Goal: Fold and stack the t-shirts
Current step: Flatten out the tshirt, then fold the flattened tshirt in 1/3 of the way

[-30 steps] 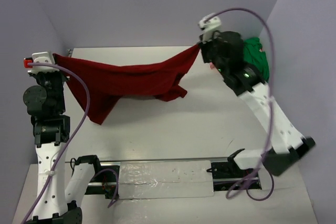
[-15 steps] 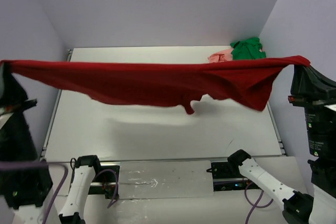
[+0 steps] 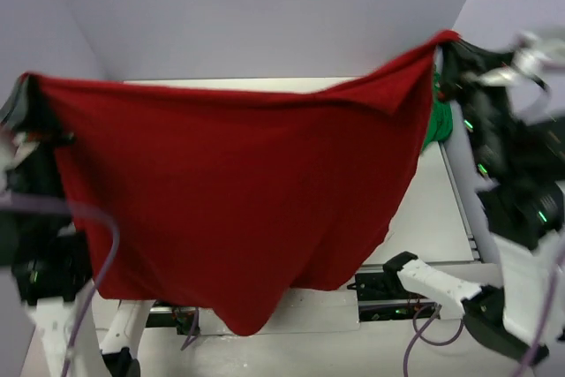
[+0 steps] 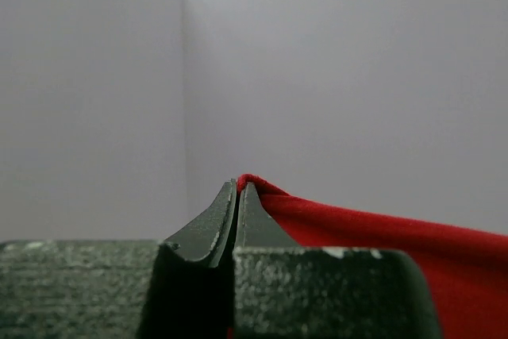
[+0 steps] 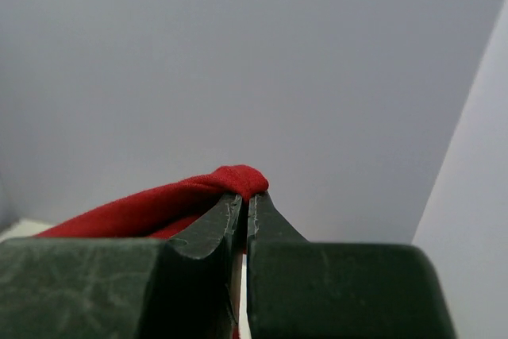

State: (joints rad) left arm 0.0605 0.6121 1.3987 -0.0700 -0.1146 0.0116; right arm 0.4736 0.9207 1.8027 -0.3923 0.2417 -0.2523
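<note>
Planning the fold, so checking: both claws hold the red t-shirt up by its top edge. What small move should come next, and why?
Probably lower both claws together so the hem meets the table first and the shirt can lie flat. The left claw and right claw are each shut on a top corner of the red t-shirt, which hangs spread in the air.

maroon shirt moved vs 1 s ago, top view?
Yes. The maroon shirt has risen and spread wide: it now hides most of the table, not just its far part.
</note>
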